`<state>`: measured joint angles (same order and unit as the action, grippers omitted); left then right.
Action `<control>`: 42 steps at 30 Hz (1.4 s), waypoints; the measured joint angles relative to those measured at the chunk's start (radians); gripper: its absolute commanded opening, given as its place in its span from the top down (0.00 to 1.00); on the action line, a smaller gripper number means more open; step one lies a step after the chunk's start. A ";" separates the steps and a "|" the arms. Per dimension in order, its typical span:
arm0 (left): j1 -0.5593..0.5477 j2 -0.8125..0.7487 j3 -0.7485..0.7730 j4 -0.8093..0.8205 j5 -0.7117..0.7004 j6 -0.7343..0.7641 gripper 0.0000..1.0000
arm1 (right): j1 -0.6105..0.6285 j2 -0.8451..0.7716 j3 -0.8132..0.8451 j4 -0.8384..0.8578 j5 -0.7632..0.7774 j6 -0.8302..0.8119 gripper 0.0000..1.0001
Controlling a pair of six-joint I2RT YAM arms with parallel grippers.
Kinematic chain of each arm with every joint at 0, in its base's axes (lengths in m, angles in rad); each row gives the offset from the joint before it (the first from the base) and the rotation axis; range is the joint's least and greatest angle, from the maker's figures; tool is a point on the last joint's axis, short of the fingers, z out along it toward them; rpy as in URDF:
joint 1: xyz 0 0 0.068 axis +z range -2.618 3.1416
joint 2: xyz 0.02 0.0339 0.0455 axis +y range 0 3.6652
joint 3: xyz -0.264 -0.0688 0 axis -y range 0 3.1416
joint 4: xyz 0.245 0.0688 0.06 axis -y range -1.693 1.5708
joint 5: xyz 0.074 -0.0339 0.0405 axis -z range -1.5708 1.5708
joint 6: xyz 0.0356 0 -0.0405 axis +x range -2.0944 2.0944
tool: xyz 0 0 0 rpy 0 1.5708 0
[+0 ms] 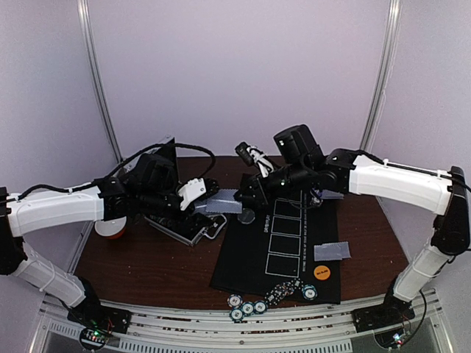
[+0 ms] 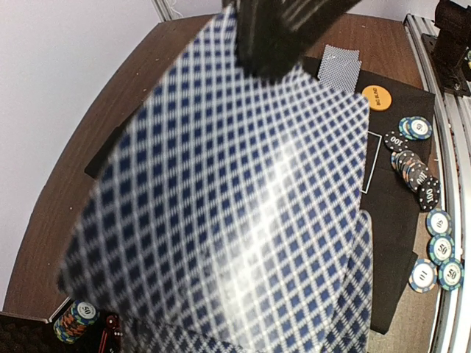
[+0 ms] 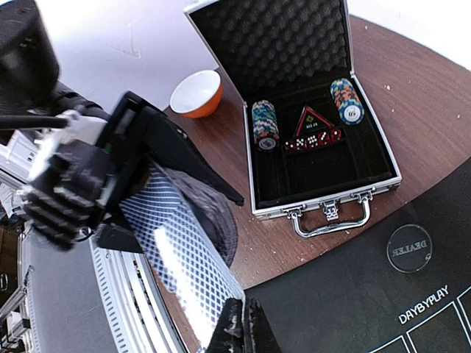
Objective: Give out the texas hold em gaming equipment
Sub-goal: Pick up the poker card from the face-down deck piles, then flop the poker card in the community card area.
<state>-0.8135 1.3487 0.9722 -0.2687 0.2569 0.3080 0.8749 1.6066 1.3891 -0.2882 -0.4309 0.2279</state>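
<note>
As the left gripper [image 1: 206, 200] clamped the deck of playing cards [image 3: 184, 243] in the air above the far middle of the tabletop [image 1: 162, 272], just beside the silver case [image 3: 324, 169], the right gripper [image 3: 239, 329] was pinched together on the edge of the top card [image 2: 235, 191]. A pull from there could have dragged several cards out at once. The thin card might also have slipped free, since the pinch caught only its edge.

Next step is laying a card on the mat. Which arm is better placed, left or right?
Right. The right gripper is shut on the top card and sits at the edge of the black mat. The left gripper only holds the deck.
</note>
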 measured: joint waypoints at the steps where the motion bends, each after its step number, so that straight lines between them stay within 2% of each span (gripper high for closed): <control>1: 0.000 0.000 0.000 0.000 0.000 0.000 0.48 | 0.000 -0.012 0.000 -0.005 -0.001 -0.003 1.00; 6: 0.000 0.000 0.000 0.000 0.000 0.000 0.48 | -0.026 -0.103 -0.003 -0.001 -0.030 0.004 1.00; 12: 0.000 0.000 0.000 0.000 0.000 0.000 0.48 | -0.132 -0.220 -0.058 0.035 -0.052 0.055 1.00; 18: 0.000 0.000 0.000 0.000 0.000 -0.001 0.48 | -0.230 -0.240 -0.161 0.023 0.006 0.116 1.00; 23: 0.000 0.001 0.000 0.001 -0.007 -0.001 0.48 | -0.233 -0.175 -0.212 -0.001 0.024 0.145 1.00; 30: 0.000 0.009 0.000 0.002 -0.009 -0.001 0.48 | -0.203 -0.035 -0.317 0.089 -0.018 0.228 1.00; 38: 0.000 0.018 0.000 0.005 -0.012 -0.001 0.48 | -0.136 0.201 -0.287 0.195 -0.091 0.265 1.00; 42: 0.000 0.018 0.000 0.006 -0.016 -0.001 0.48 | -0.133 0.265 -0.263 0.223 -0.113 0.270 1.00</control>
<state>-0.8135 1.3670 0.9722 -0.2630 0.2413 0.3069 0.7418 1.8717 1.1259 -0.0650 -0.5434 0.4976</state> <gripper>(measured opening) 0.523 0.017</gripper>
